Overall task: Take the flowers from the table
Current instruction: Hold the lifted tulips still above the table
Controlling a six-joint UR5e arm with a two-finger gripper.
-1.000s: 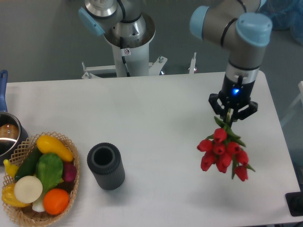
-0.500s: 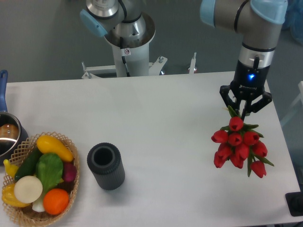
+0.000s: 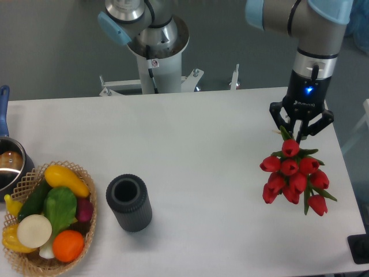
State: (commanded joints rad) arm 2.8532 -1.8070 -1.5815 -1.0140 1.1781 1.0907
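The flowers [image 3: 294, 178], a bunch of red tulips with green leaves, hang heads down over the right side of the white table [image 3: 190, 150]. My gripper [image 3: 300, 134] is directly above them, shut on the green stems just over the topmost bloom. Most of the stems are hidden between the black fingers. From this high view the blooms look lifted off the tabletop.
A dark grey cylindrical vase [image 3: 129, 203] stands upright left of centre. A wicker basket [image 3: 86, 231] of vegetables sits at the front left, with a pot [image 3: 10, 167] behind it at the left edge. The arm's base [image 3: 155, 52] is behind the table.
My gripper has carried the flowers to the right, towards the table's right edge, with most of that shift in the first half second. The grip on the stems is unchanged.
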